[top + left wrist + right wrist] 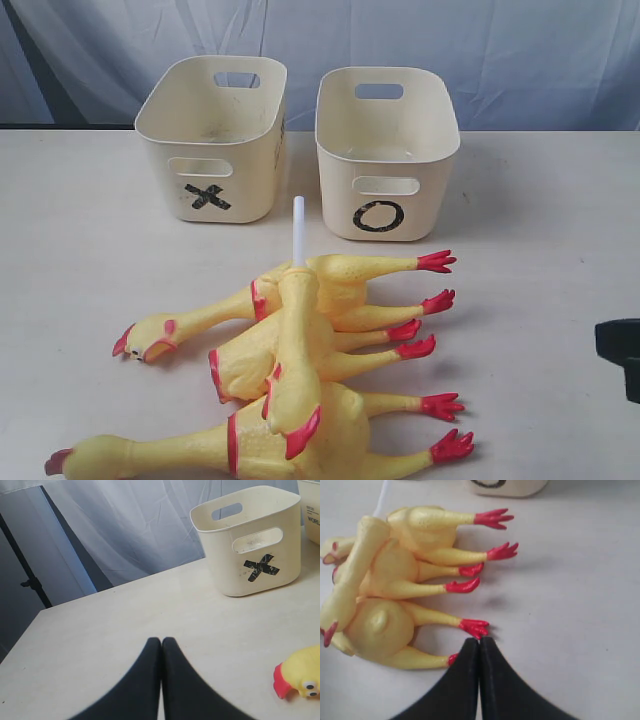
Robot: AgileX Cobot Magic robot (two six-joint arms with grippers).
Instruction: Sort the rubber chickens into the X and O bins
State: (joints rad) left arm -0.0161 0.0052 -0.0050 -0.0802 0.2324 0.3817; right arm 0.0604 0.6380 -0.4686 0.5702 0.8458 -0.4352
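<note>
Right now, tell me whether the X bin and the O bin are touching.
Apart. The exterior view shows a strip of table between the X bin and the O bin.

X bin [250,190] L, O bin [430,200] R, side by side; chickens [335,290] piled in front, a loose head and neck lying across 3.

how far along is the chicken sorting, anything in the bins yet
Nothing looks done: the X bin and O bin show no chickens inside. Nothing is in hand: the left gripper and right gripper are shut and empty. To sort: the whole pile of rubber chickens on the table.
</note>
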